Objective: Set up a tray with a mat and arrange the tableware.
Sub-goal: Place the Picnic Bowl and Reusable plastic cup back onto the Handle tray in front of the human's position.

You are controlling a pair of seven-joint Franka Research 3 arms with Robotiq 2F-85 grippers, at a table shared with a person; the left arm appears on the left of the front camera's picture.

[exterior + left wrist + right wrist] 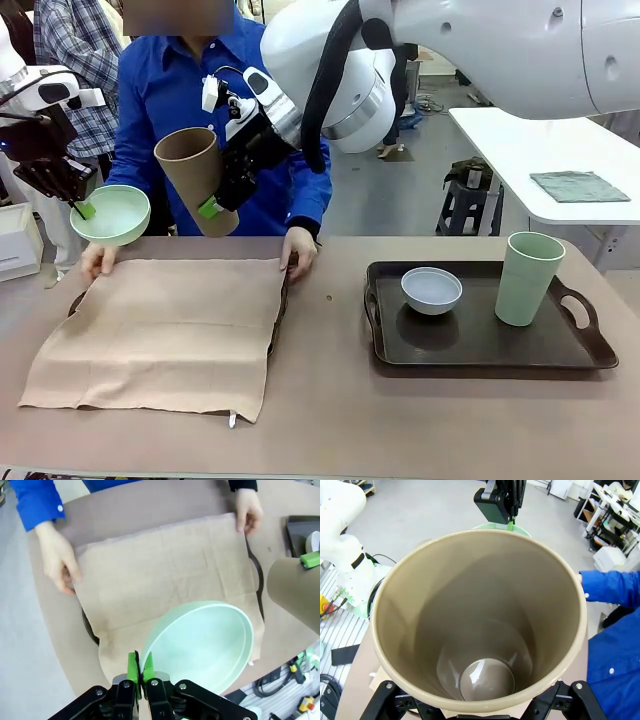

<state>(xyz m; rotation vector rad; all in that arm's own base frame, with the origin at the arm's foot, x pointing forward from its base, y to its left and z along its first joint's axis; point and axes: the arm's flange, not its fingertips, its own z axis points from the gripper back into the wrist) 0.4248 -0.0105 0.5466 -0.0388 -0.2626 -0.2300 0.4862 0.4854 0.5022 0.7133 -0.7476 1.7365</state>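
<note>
Jaws of the left gripper (85, 208) pinched the mint-green bowl (110, 215) by its rim; those of the right gripper (212, 200) clamped the tilted tan-brown cup (190, 165). Both hung above the mat (160, 335) at its far edge, likely kept clear while the person's hands (298, 250) pinned it over a tray (283, 300). White bowl (431, 288) and pale-green cup (528, 277) stood right of the mat, on a second tray (480, 345). Left wrist view gave the thin rim pinch; right wrist view, the cup's empty inside.

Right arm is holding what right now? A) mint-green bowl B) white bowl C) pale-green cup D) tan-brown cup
D: the right gripper is holding the tan-brown cup, tilted in the air, while the white bowl and pale-green cup stand on the tray.
</note>
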